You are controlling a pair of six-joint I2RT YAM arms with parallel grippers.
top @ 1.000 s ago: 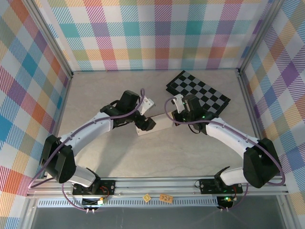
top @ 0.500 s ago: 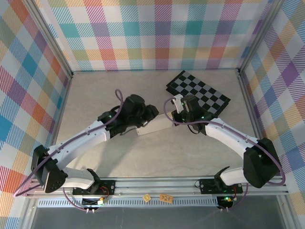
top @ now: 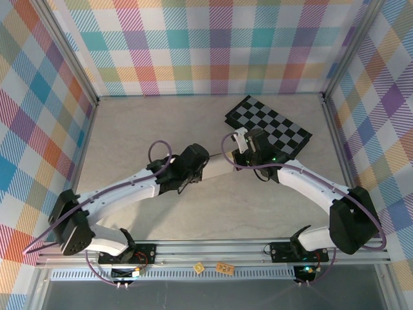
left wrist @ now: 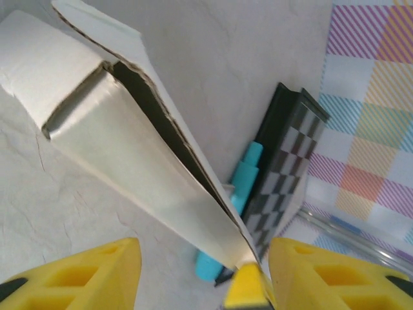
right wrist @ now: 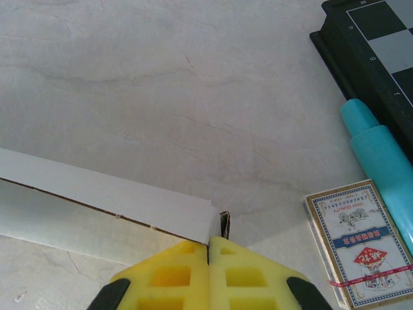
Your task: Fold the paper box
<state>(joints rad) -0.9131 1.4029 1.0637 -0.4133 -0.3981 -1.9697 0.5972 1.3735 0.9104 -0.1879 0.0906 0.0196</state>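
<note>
From above, the paper box (top: 218, 169) is held above the tabletop (top: 142, 129) between the two hands, with the left hand (top: 199, 166) over its left end and the right hand (top: 235, 158) at its right end; a checkered board (top: 268, 129) lies just beyond the right hand, and from up here I cannot tell how either hand's fingers stand. In the left wrist view the left hand (left wrist: 203, 248) is spread, its yellow fingers (left wrist: 84, 271) wide apart at either side; the paper box (left wrist: 129, 142) runs ahead of the hand as a long, half-closed shape with a dark gap along its seam, and its narrow end sits in the space between the fingers without visibly touching them. A teal pen (left wrist: 232, 213) and the checkered board (left wrist: 284, 161) lie past that narrow end. In the right wrist view the right hand (right wrist: 208, 248) is pressed together, pinching a thin edge of the paper box (right wrist: 97, 187), which stretches away to the hand's left. Off to the hand's right lie a small pack of cards (right wrist: 358, 242), the teal pen (right wrist: 381, 161) and a corner of the checkered board (right wrist: 374, 39)
</note>
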